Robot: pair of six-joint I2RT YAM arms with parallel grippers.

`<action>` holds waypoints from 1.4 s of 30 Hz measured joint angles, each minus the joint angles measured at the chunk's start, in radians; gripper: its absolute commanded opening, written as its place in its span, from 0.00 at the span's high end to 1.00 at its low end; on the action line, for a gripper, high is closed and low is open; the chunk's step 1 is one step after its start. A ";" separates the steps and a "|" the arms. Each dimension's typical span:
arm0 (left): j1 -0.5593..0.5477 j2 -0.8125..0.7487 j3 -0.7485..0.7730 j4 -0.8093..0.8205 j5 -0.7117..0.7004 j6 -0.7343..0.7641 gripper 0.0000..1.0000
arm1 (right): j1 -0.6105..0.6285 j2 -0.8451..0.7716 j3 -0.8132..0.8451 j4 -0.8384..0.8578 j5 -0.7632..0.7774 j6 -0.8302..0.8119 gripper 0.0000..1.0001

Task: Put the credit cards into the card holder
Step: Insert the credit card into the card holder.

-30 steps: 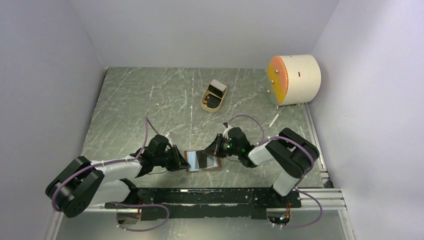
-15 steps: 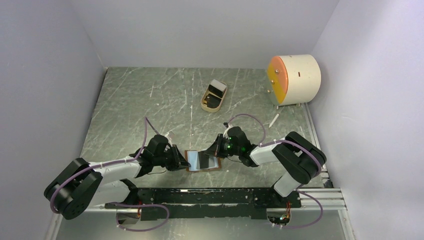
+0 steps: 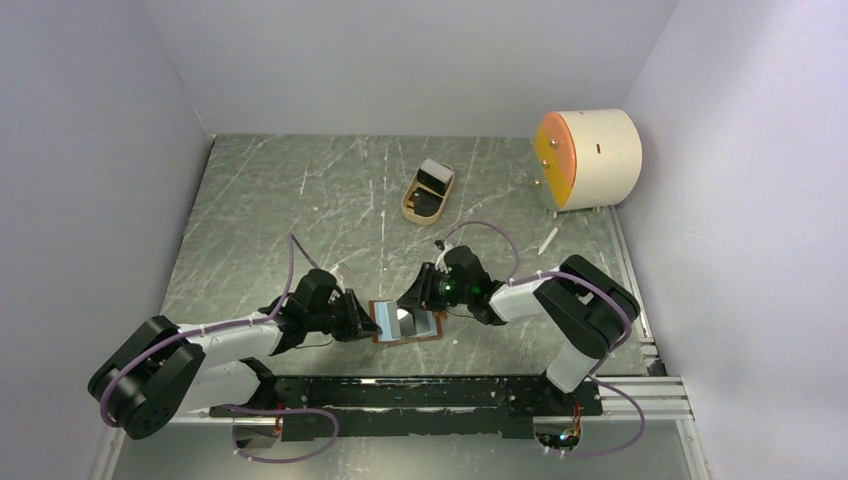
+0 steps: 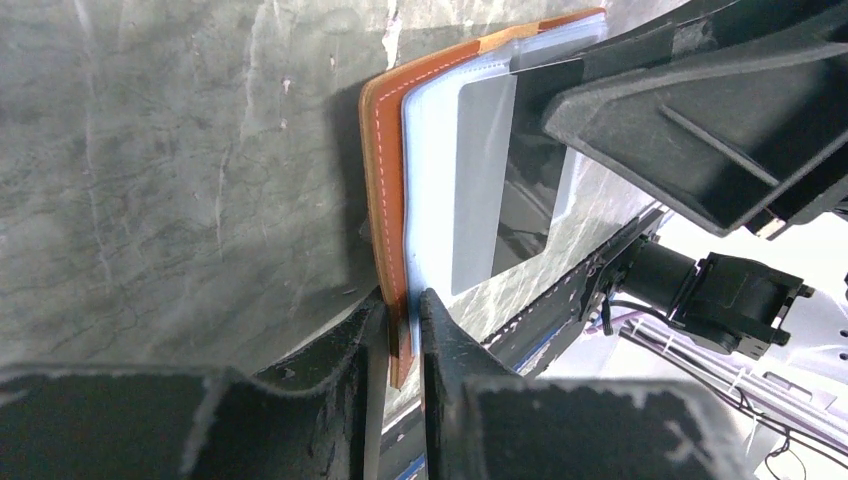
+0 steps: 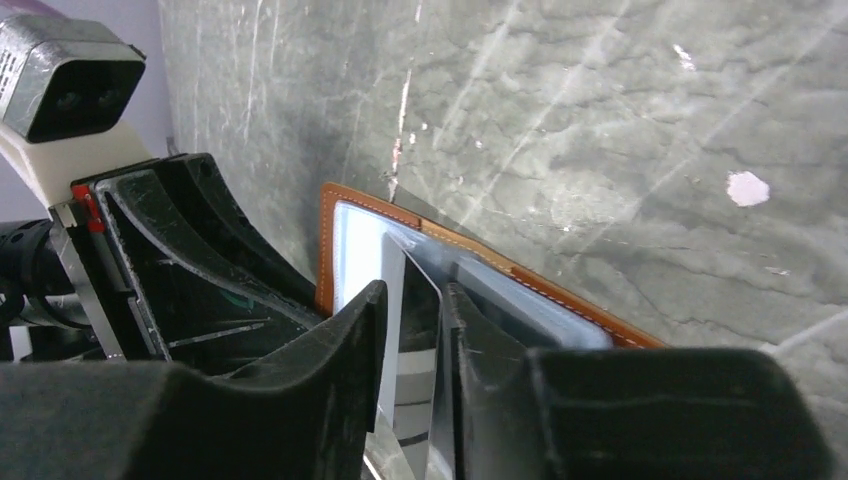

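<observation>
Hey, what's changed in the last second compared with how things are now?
The right end effector, opening around a dark credit card, slid left, farther over the open card holder. Nothing was taken hold of, but the card is being let go. The left end effector stayed clamped on the holder's left edge; the holder and the tan tray did not move.

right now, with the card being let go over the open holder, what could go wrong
1. The left gripper pinches only one edge of the card holder, so a push from the card might slide it or pull it free.
2. The right gripper is letting go of the card; it may catch on the clear sleeve and bend.
3. Both grippers are crowded over the holder and could bump.
</observation>
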State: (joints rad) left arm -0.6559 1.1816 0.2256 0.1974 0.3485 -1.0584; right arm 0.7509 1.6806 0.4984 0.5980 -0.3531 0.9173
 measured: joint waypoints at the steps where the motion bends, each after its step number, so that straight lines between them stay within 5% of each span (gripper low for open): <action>1: 0.000 0.000 0.001 0.000 0.001 0.000 0.78 | 0.002 -0.007 0.008 -0.022 0.005 -0.007 0.58; 19: 0.000 -0.003 0.007 0.021 0.019 0.000 0.74 | 0.038 -0.193 0.016 -0.312 0.163 -0.077 0.56; 39: 0.000 0.002 0.007 0.048 0.041 0.000 0.73 | 0.134 -0.053 -0.016 -0.032 0.067 0.092 0.60; 42: 0.000 0.005 0.007 0.049 0.041 0.000 0.79 | 0.137 -0.043 -0.017 -0.012 0.051 0.095 0.60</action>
State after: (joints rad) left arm -0.6559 1.1866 0.2329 0.2462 0.3893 -1.0584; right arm 0.8883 1.6371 0.4816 0.5861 -0.3019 1.0122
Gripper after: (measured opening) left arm 0.265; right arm 0.400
